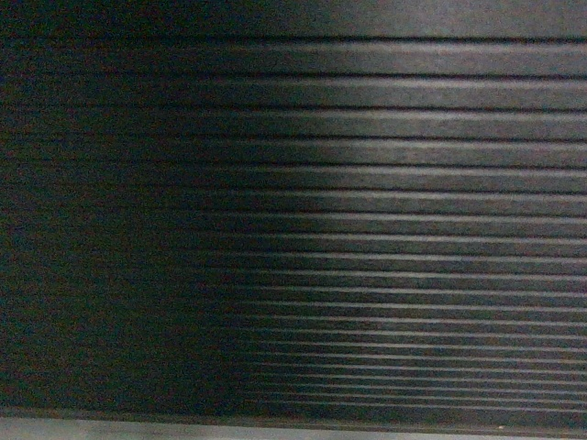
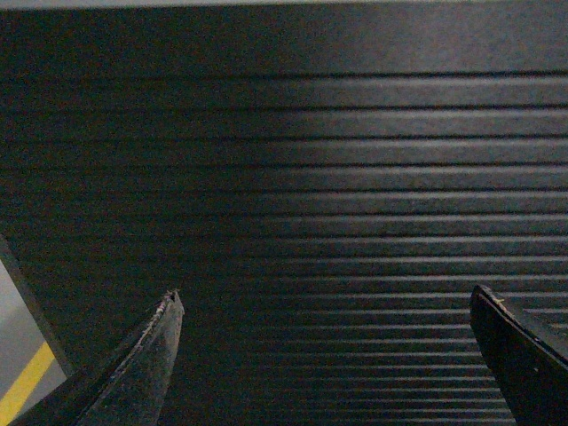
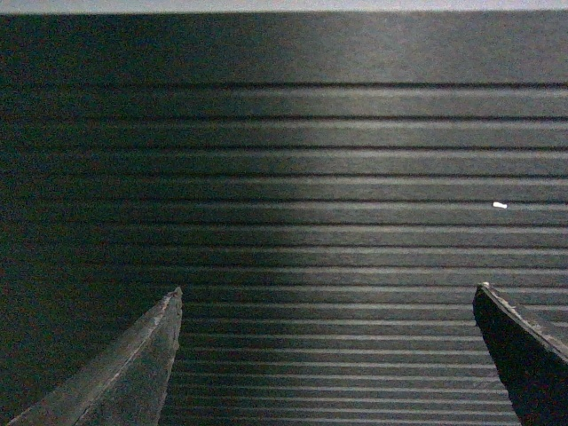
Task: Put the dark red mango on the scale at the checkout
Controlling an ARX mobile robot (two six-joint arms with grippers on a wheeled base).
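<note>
The checkout (image 1: 367, 183) fills every view: a dark black-brown front panel of matte horizontal ribs, lit more on its right half and shadowed on the left, with a pale grey plinth (image 1: 275, 431) as a thin strip along the head view's bottom edge. Both arms are held level and pointed straight at this ribbed face. The left gripper (image 2: 324, 306) has its two dark, tapered, scuffed fingers (image 2: 146, 364) spread wide with only panel between them; the right gripper (image 3: 327, 302) is spread the same, holding nothing. A grey floor (image 2: 16, 342) with a yellow line (image 2: 25, 383) shows at the left wrist view's lower left corner. A tiny white speck (image 3: 500, 205) sits on one rib. Neither the dark red mango nor the scale appears in any view.
</note>
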